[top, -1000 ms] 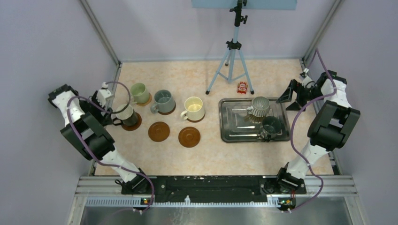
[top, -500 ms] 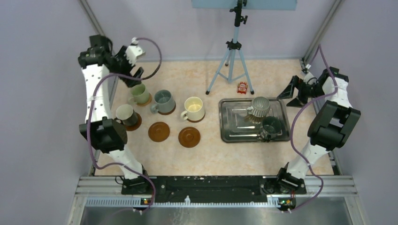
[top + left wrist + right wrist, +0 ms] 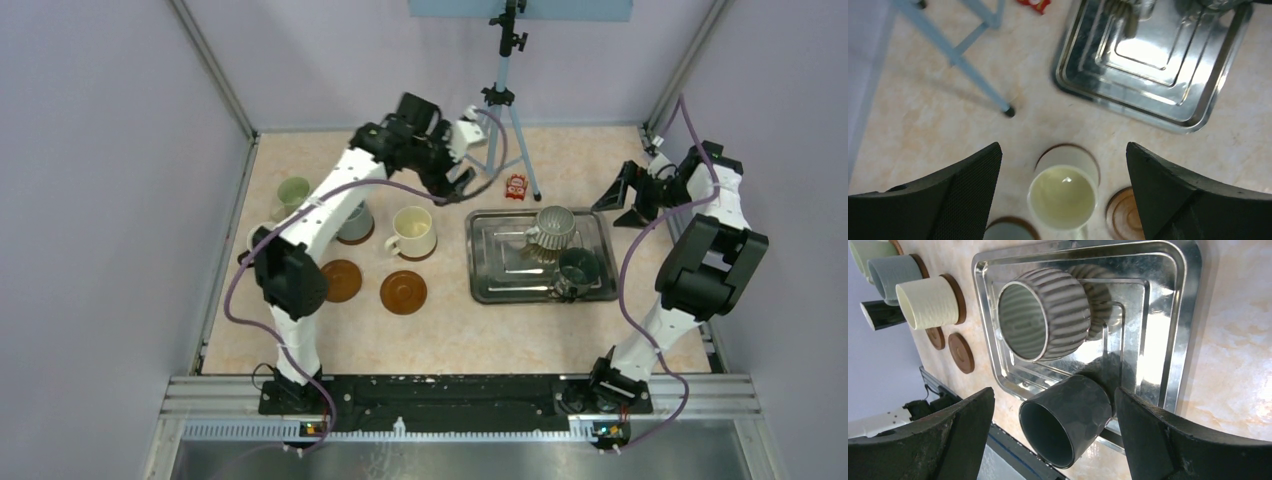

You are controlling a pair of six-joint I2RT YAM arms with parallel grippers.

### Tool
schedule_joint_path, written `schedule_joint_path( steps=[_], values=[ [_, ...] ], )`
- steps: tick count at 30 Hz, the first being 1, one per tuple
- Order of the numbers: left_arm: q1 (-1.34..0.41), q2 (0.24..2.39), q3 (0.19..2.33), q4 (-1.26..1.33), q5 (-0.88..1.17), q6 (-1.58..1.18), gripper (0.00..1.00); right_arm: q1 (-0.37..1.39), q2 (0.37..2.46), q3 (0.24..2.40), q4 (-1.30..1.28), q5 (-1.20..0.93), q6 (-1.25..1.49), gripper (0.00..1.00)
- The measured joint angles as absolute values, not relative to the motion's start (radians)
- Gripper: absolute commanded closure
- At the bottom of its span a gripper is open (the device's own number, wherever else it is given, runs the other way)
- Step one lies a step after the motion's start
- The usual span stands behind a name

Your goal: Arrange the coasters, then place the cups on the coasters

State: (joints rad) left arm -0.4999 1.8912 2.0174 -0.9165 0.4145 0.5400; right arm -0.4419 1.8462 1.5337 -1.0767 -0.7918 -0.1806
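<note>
You see a cream mug (image 3: pixel 412 232), a pale green mug (image 3: pixel 293 192), a ribbed grey mug (image 3: pixel 552 228) and a dark teal-grey mug (image 3: pixel 578 268). The coasters (image 3: pixel 403 292) are reddish-brown with faint rings, the tray (image 3: pixel 495 262) shiny silver, the tabletop (image 3: pixel 450 335) mottled peach.

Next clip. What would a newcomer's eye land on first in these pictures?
The left arm, stretched far across the table, with its claw open and raised near the cream mug. Next, the steel tray on the right, where the ribbed grey mug and the dark mug sit off any coaster. In the near row, two coasters lie bare.
</note>
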Motion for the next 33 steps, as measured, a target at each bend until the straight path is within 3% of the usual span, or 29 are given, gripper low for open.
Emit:
schedule_joint_path(
  steps=[7,15,26,33],
  values=[
    [-0.722,2.091,2.035,-0.8,0.398,0.413,0.01,-0.442,1.846,1.533,-1.053,-0.728,-0.165,0.12],
    [-0.862,2.335,2.142,-0.75,0.343,0.34,0.23,-0.442,1.835,1.518,-1.024,-0.692,-0.154,0.12],
    [-0.907,2.484,2.266,-0.694,0.25,0.309,0.44,-0.442,1.813,1.505,-1.01,-0.674,-0.141,0.12],
    [-0.902,2.516,2.294,-0.64,0.207,0.3,0.45,-0.442,1.813,1.505,-1.01,-0.668,-0.136,0.12]
  ],
)
